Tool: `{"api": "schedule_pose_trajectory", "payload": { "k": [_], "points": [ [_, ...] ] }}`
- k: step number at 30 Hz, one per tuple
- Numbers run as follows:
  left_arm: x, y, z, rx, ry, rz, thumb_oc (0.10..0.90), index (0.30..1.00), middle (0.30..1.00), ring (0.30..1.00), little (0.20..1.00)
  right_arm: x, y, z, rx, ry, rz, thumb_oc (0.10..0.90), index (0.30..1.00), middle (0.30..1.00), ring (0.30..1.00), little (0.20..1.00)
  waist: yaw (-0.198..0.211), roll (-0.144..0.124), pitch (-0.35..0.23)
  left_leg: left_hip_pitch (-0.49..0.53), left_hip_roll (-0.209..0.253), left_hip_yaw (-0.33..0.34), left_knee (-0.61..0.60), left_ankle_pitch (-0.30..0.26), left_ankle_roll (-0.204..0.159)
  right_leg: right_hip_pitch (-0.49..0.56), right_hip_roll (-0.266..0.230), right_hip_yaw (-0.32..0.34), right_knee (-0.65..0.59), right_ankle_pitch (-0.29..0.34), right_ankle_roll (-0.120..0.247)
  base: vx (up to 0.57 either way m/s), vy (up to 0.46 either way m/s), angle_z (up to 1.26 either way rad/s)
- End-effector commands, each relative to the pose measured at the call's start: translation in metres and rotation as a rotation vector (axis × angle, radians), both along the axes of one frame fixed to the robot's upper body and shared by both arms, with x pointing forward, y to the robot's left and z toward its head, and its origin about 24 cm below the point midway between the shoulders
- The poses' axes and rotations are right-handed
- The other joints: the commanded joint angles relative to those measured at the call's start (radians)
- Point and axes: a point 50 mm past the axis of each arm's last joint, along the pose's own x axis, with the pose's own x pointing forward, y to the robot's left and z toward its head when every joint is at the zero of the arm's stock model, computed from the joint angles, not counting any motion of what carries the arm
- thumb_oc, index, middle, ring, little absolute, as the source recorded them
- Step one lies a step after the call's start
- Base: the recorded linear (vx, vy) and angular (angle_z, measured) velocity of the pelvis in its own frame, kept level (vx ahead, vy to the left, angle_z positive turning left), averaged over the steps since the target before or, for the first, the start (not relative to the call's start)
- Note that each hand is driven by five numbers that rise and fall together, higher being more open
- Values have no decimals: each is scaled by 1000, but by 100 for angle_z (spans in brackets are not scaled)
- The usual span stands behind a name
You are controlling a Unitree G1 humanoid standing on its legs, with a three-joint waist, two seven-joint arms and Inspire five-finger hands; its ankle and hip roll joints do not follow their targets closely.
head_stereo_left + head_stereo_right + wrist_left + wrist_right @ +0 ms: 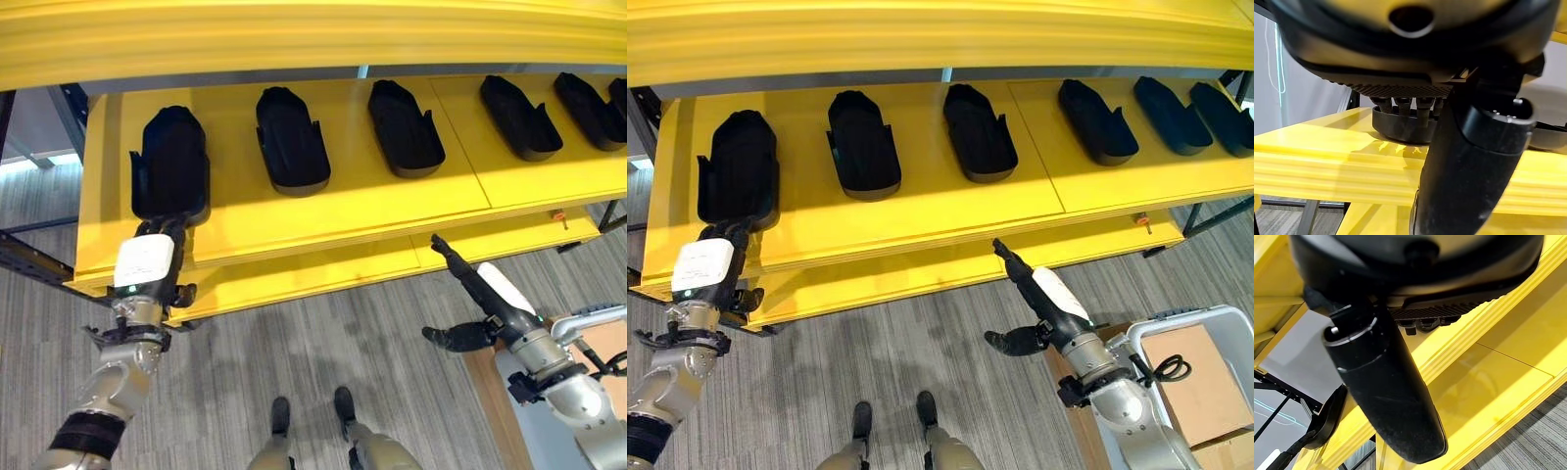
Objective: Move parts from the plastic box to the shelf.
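floor: grey striped carpet under a yellow shelf (392,211) with two tiers.
parts: a row of black moulded parts lies on the upper tier; the leftmost part (171,162) sits near the shelf's left end, its near end close to the front edge.
left hand (147,269): at the near end of the leftmost part, fingers reaching to it; in the left wrist view the fingertips (1400,105) meet the part's rim, but whether they grip or only push i cannot tell.
right hand (1043,294): free, fingers straight and relaxed, thumb spread, hanging before the lower tier and holding nothing.
plastic box (1205,328): grey, low on the robot's right, beside the right arm.
step in hand: likely seating this part; best to push it straight back, in line with its neighbours, then draw the fingers out level so the part is not dragged forward.
edges: the upper beam overhangs the row, so headroom looks tight.
open room: bare yellow board between parts and along the front strip.
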Motion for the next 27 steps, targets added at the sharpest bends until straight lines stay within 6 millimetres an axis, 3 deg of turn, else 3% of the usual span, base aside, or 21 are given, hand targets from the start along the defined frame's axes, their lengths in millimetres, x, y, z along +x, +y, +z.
{"api": "schedule_pose_trajectory", "payload": {
  "k": [1, 12, 27],
  "points": [
    [16, -3, 55, 78, -226, -50, 900, 1000, 1000, 1000, 1000, 1, 12, 43, 19, -237, 77, 900, 1000, 1000, 1000, 1000, -6, 14, -38, 75, -9, 75, -7, -56, 37, -8, -21, -35, 76, -47, 43, 0, 0, 0],
    [3, -11, 74, 121, -304, -112, 900, 1000, 1000, 1000, 1000, 2, 12, 43, 20, -235, 72, 900, 1000, 1000, 1000, 1000, 4, 20, -45, 81, -11, 68, -7, -59, 39, -3, -23, -38, 78, -50, 42, 0, 0, 0],
    [-2, -11, 66, 95, -286, -110, 900, 1000, 1000, 1000, 1000, 1, 10, 42, 9, -232, 63, 900, 1000, 1000, 1000, 1000, 4, 20, -45, 80, -11, 68, -7, -59, 39, -2, -22, -37, 77, -49, 40, 0, 0, 0]
  ]
}}
